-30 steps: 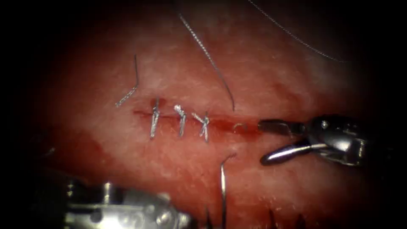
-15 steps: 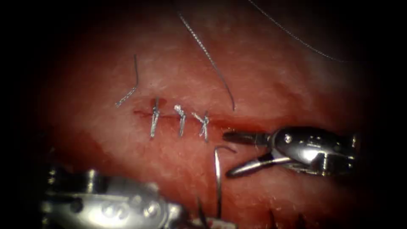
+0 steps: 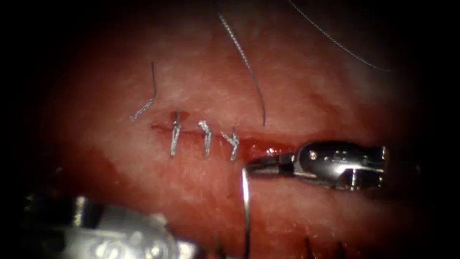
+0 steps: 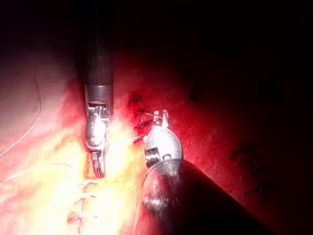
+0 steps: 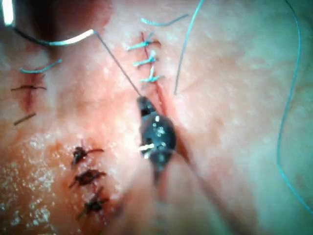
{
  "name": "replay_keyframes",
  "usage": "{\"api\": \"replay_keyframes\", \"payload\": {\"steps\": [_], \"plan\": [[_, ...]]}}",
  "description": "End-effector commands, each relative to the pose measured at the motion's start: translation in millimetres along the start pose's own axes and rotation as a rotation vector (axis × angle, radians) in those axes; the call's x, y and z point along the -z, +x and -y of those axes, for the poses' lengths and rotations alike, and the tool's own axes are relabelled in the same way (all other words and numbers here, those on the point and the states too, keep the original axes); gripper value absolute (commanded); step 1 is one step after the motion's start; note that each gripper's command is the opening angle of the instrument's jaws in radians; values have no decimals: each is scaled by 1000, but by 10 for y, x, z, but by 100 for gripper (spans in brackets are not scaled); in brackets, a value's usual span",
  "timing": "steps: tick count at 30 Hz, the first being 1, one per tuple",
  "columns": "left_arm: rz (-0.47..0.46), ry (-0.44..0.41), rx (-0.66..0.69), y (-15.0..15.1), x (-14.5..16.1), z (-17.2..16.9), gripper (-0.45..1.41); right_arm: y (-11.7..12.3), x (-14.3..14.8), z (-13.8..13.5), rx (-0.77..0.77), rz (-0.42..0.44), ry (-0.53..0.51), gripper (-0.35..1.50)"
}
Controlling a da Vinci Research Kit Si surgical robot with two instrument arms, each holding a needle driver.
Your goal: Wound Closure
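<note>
Thread (image 3: 246, 201) is now gripped by the right tool (image 3: 261, 165), whose jaws — spread wide a second ago — have been closed just below the cut (image 3: 268, 144). Left tool (image 3: 110, 237) — jaw state cannot be told. Three stitches (image 3: 206, 138) are seen on the tissue (image 3: 297, 96).

The tissue (image 3: 306, 91) is pink and red, paler in the middle and darker at its edges. The cut (image 3: 268, 142) is a dark red line with wet red fluid (image 3: 261, 145) in it. Three stitches (image 3: 205, 139) across the cut are shiny silver-grey. The thread (image 3: 247, 64) is grey with a twisted, rope-like pattern. The needle (image 3: 246, 206) is bright silver. The right tool (image 3: 261, 164) is shiny silver with dark parts. The left tool (image 3: 115, 237) is grey metal.
</note>
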Motion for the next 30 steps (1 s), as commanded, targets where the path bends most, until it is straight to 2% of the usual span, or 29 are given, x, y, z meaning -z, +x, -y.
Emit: {"api": "replay_keyframes", "payload": {"steps": [1,8,12,17,19,23,24,25,26,27,28,30], "plan": [[2,-1,0,-7,-4,-7,-45,0,-5,7,-34,4,-22,-35],[10,22,-21,-3,10,-9,-45,27,14,10,-242,-26,-147,-35],[25,67,-31,-4,29,-1,-45,47,15,31,-274,-24,-117,-35],[55,147,-48,-16,51,19,-45,82,3,71,-285,-50,-45,-35],[72,191,-46,-27,61,33,-45,107,-4,87,-249,-57,-33,-35],[87,226,-39,-37,73,46,-45,127,-2,91,-146,-73,-36,-35],[89,230,-37,-39,76,48,-45,127,-2,91,-141,-76,-37,-30],[92,233,-34,-40,81,51,-45,127,1,87,-95,-91,-46,2],[93,236,-32,-41,85,53,-45,124,3,83,-72,-92,-61,46],[96,238,-35,-42,89,55,-45,121,5,81,-61,-87,-80,76],[101,249,-29,-41,97,56,-45,113,7,73,-25,-72,-126,113],[109,258,-32,-39,105,57,-45,106,9,69,-23,-69,-135,118]]}}
